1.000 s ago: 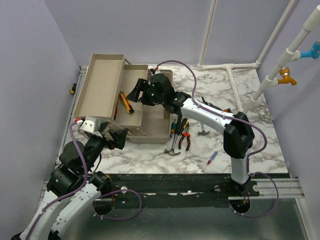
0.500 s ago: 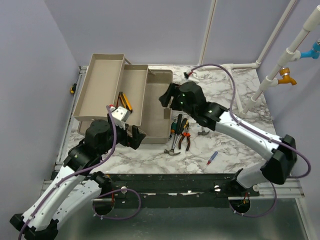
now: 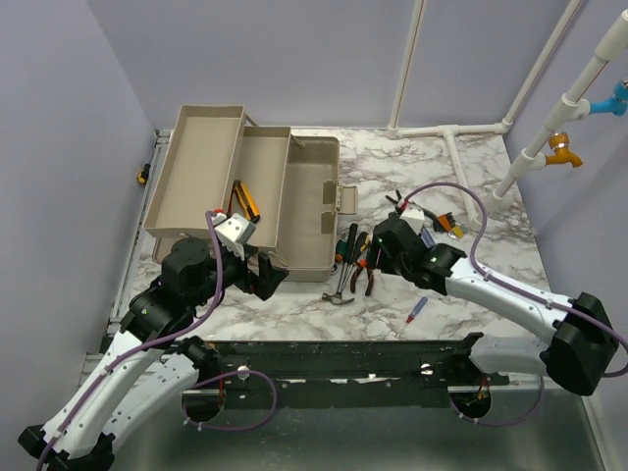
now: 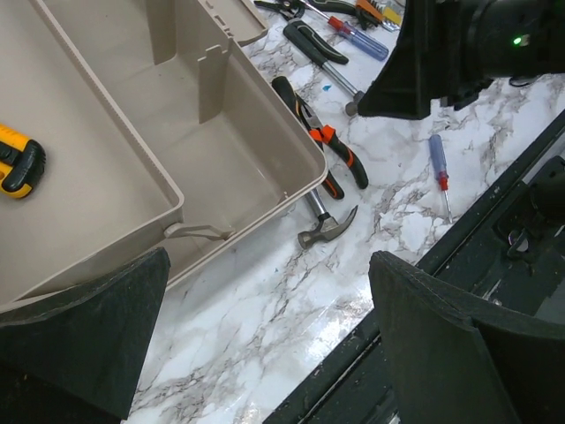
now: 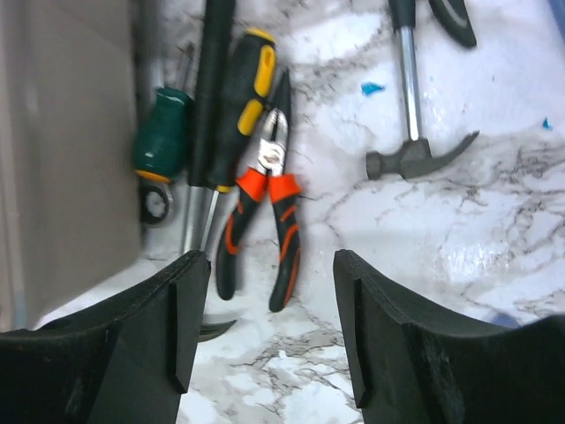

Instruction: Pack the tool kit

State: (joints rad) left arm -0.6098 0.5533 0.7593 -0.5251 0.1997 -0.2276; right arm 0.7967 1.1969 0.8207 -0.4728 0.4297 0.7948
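1. The toolbox [image 3: 294,201] stands open on the tabletop [image 3: 471,196], its trays folded out in steps, so every compartment is reachable from above. It is matte beige plastic with straight walls and rounded corners. One yellow-and-black tool [image 4: 18,163] lies in a tray; the deep base looks bare.
2. Just beside the toolbox's right wall lie the unpacked tools: orange-and-black pliers [image 5: 260,216], a steel-headed claw hammer [image 4: 327,231], and screwdrivers with chunky yellow-black [image 5: 243,79] and green [image 5: 163,132] handles. A small blue-and-red screwdriver [image 3: 417,310] lies further out from the toolbox.
3. The right end effector [image 5: 269,265] hangs over the pliers, fingers spread wide and holding nothing, probably lining up a pick across the grips.
4. The left end effector [image 4: 265,291] hovers at the toolbox's near corner, likewise wide apart and empty, likely waiting clear.
5. The tabletop is glossy, marble-patterned and slick, so the flat tools may skid.
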